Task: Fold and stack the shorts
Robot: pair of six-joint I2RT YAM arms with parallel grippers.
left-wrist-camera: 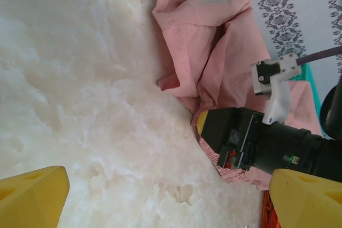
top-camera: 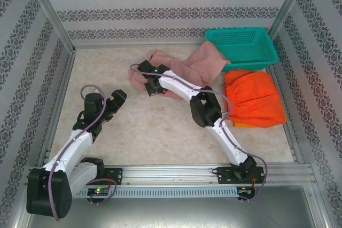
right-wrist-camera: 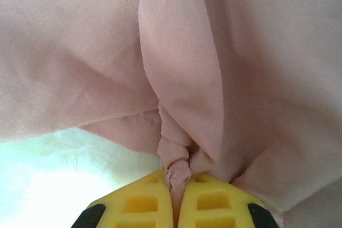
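Observation:
The dusty pink shorts (top-camera: pixel 187 65) lie crumpled at the back middle of the table. My right gripper (top-camera: pixel 150 89) is down on their near left edge, shut on a pinched fold of pink fabric (right-wrist-camera: pixel 176 177) between its yellow fingers (right-wrist-camera: pixel 214 204). The left wrist view takes in the pink shorts (left-wrist-camera: pixel 214 52) and the right gripper's black body (left-wrist-camera: pixel 251 137) on them. My left gripper (top-camera: pixel 118 96) hovers over bare table to the left, open, its yellow fingers (left-wrist-camera: pixel 32 196) wide apart with nothing between them. Red-orange shorts (top-camera: pixel 254 100) lie folded at the right, a yellow-orange edge (top-camera: pixel 241 125) showing beneath.
A teal mesh basket (top-camera: pixel 243 46) stands at the back right corner, behind the red-orange shorts. Metal frame posts and patterned walls enclose the table (top-camera: pixel 144 132). Both arm bases sit on the rail at the near edge.

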